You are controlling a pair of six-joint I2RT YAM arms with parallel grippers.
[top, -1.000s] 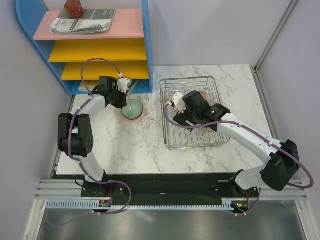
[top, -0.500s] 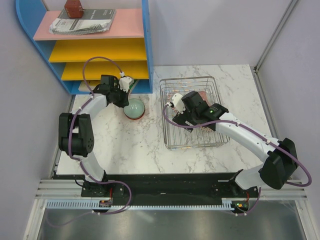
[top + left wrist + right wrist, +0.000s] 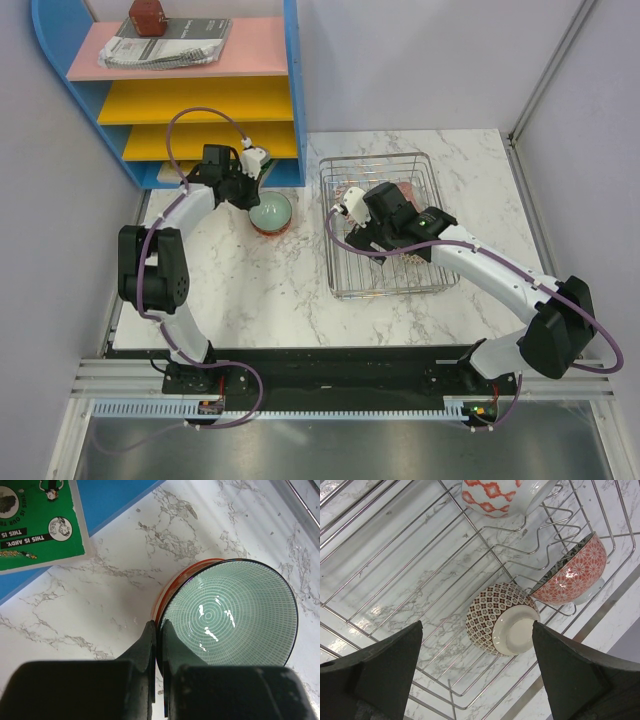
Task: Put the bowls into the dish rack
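Note:
My left gripper (image 3: 249, 192) is shut on the left rim of the pale green bowl (image 3: 272, 210), one finger inside and one outside (image 3: 159, 626). The green bowl (image 3: 230, 615) sits over a red-orange bowl (image 3: 168, 584) whose rim shows at its left; I cannot tell if they touch. My right gripper (image 3: 358, 226) is open and empty above the chrome dish rack (image 3: 400, 283). In the right wrist view the rack (image 3: 395, 570) holds three bowls: a brown mesh-patterned one (image 3: 495, 615) on its side between my open fingers, a salmon patterned one (image 3: 572, 570), and a red-and-white one (image 3: 505, 495).
A blue shelf unit (image 3: 200, 100) with yellow and pink shelves stands at the back left, close behind my left gripper. A green printed card (image 3: 35, 525) lies on its lowest shelf. A booklet (image 3: 170, 45) and a red object lie on top.
My left gripper has moved a little right and away from me with the green bowl in it. The right arm has barely moved.

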